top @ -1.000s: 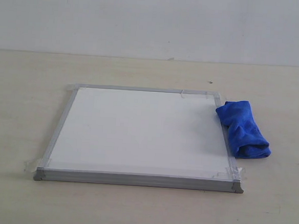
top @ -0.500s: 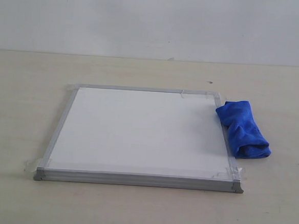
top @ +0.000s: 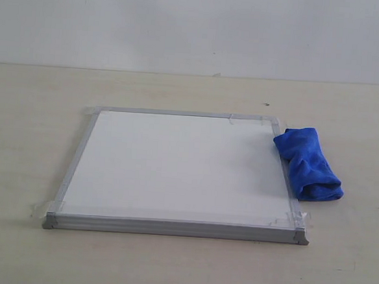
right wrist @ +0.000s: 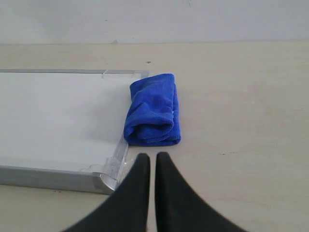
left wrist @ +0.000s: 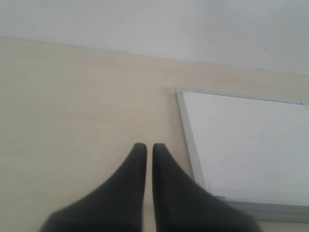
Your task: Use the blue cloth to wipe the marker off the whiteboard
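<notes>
The whiteboard (top: pixel 178 167) lies flat on the table, grey-framed, and its surface (right wrist: pixel 58 116) looks plain white; no marker line shows in any view. The blue cloth (top: pixel 307 163) sits bunched on the table against the board's right edge, also seen as the cloth (right wrist: pixel 153 110) in the right wrist view. My right gripper (right wrist: pixel 152 155) is shut and empty, a short way from the cloth's near end and beside the board's front right corner. Off the board's left side, over bare table, my left gripper (left wrist: pixel 149 146) is shut and empty, with the whiteboard (left wrist: pixel 246 145) next to it. Neither gripper appears in the exterior view.
A pale beige table (top: pixel 337 269) carries everything, with a plain wall (top: pixel 197 25) behind it. Clear tape bits (top: pixel 288 220) hold the board's corners.
</notes>
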